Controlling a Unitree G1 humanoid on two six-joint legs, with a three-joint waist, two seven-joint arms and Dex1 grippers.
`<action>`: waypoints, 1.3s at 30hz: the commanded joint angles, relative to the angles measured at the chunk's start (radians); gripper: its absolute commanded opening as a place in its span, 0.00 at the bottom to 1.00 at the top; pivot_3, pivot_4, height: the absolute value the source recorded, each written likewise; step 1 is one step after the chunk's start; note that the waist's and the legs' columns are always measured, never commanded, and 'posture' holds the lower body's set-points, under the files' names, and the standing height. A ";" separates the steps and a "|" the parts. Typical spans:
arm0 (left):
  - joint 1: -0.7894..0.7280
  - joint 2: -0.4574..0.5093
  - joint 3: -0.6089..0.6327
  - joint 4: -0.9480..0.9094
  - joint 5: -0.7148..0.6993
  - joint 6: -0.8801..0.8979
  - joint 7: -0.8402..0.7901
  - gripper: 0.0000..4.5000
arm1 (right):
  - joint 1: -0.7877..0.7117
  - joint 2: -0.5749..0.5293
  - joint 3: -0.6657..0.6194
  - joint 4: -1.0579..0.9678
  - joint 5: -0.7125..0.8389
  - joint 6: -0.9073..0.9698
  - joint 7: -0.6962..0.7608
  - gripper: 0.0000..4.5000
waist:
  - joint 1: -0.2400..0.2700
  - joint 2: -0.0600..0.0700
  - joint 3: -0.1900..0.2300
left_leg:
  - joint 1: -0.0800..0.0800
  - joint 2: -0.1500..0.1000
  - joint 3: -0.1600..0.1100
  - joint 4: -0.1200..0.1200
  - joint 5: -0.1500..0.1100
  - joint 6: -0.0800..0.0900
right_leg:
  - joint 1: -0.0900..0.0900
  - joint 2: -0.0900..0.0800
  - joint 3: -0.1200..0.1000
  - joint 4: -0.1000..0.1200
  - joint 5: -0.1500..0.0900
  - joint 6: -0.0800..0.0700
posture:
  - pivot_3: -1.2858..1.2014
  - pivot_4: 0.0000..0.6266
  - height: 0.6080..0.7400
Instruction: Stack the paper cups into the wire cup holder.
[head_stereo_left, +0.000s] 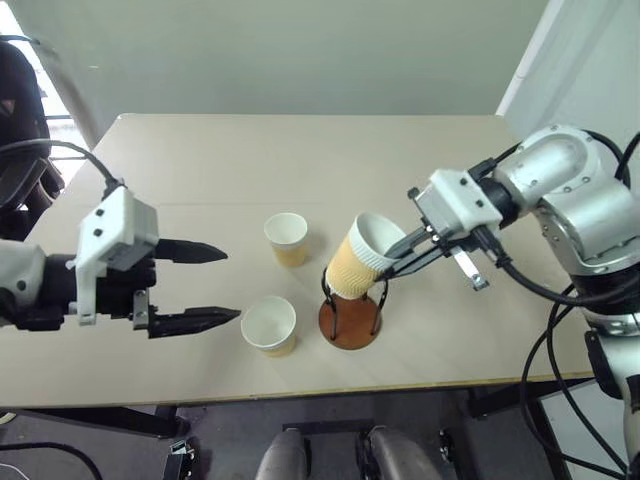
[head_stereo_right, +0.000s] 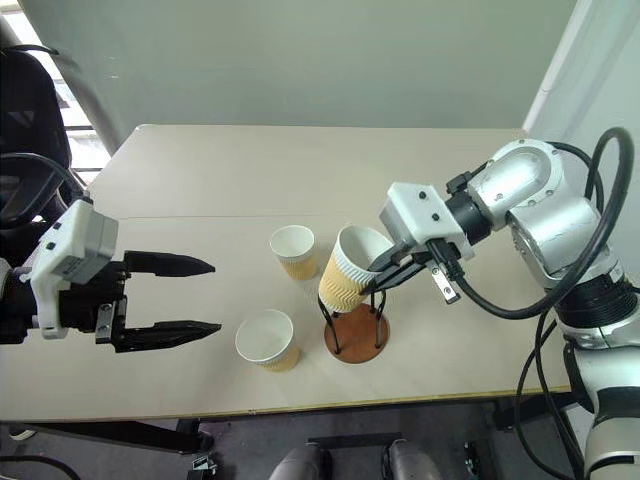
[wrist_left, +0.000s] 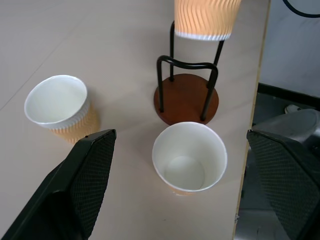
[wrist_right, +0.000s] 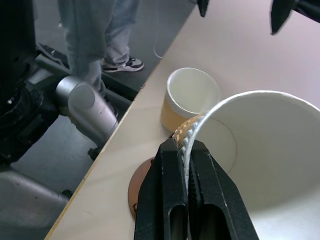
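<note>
My right gripper (head_stereo_left: 388, 263) is shut on the rim of one paper cup (head_stereo_left: 360, 257). That cup hangs tilted, mouth toward the gripper, just above the wire cup holder (head_stereo_left: 350, 322), a brown disc with black wire loops. The pinch on the rim (wrist_right: 186, 145) is plain in the right wrist view. Two more paper cups stand upright on the table, one (head_stereo_left: 287, 238) behind and left of the holder, the other (head_stereo_left: 269, 325) beside it near the front edge. My left gripper (head_stereo_left: 231, 284) hovers open left of these two cups, holding nothing.
The tan table (head_stereo_left: 300, 160) has its front edge just in front of the holder and the near cup. A black chair (head_stereo_left: 20, 130) stands off the table's left side. A person's legs (wrist_right: 100, 30) stand on the floor beside the table.
</note>
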 joint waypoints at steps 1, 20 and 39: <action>0.010 0.006 0.075 -0.031 -0.021 0.013 -0.002 1.00 | -0.009 -0.003 0.024 0.006 -0.027 -0.064 0.005 0.00 | -0.001 0.000 0.000 | 0.000 0.000 0.000 0.000 0.000 0.000 | 0.000 0.000 0.000 0.000 0.000 0.000 | 0.52 0.24 1.00; 0.110 -0.018 0.226 -0.130 -0.075 0.096 0.054 1.00 | -0.022 0.015 0.140 0.110 -0.096 -0.234 0.005 0.00 | -0.007 0.001 0.000 | 0.000 0.000 0.000 0.001 0.000 0.000 | 0.000 0.000 0.000 0.000 0.001 -0.001 | 0.52 0.24 1.00; 0.118 -0.013 0.228 -0.128 -0.081 0.084 0.061 1.00 | -0.085 -0.017 0.164 0.177 -0.118 -0.337 0.005 0.00 | -0.007 0.001 0.001 | -0.001 0.000 0.000 0.000 -0.001 -0.001 | -0.001 0.000 0.000 0.000 0.000 -0.002 | 0.52 0.24 1.00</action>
